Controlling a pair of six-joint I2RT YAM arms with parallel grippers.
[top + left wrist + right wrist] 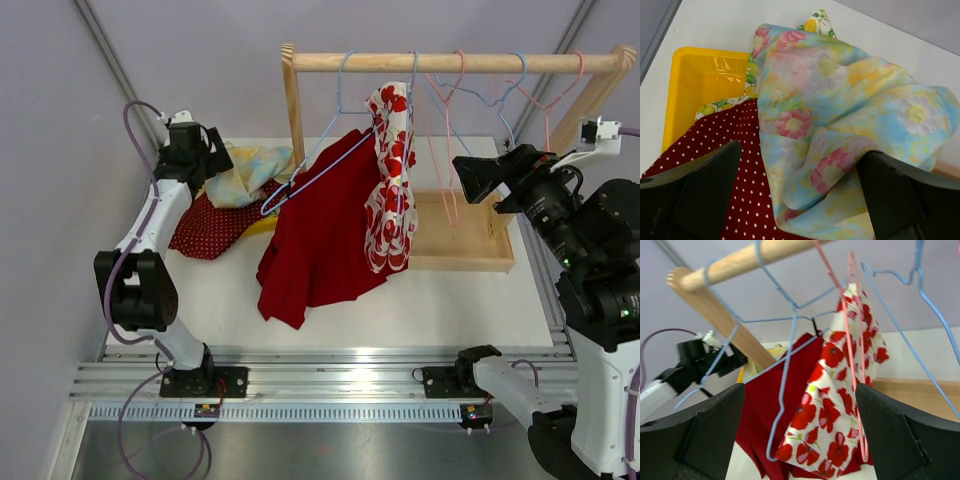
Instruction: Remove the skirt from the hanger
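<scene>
A plain red skirt [320, 230] hangs on a tilted light-blue wire hanger [320, 165] from the wooden rail [450, 62]; its hem rests on the table. A white skirt with red poppies [390, 190] hangs just to its right. My right gripper [470, 175] is open and empty, right of both skirts and apart from them. In the right wrist view, the gripper [800, 430] frames the poppy skirt [835, 405], the red skirt [765, 405] and the blue hanger [785, 390]. My left gripper [213, 160] is open over a pastel floral cloth [840, 90]; the cloth touches its right finger.
A yellow bin [695, 75] at the back left holds the pastel cloth and a red white-dotted cloth [740, 150]. Empty pink [445, 130] and blue [500, 100] hangers hang right of the skirts. The rack's wooden base tray [470, 245] lies under them.
</scene>
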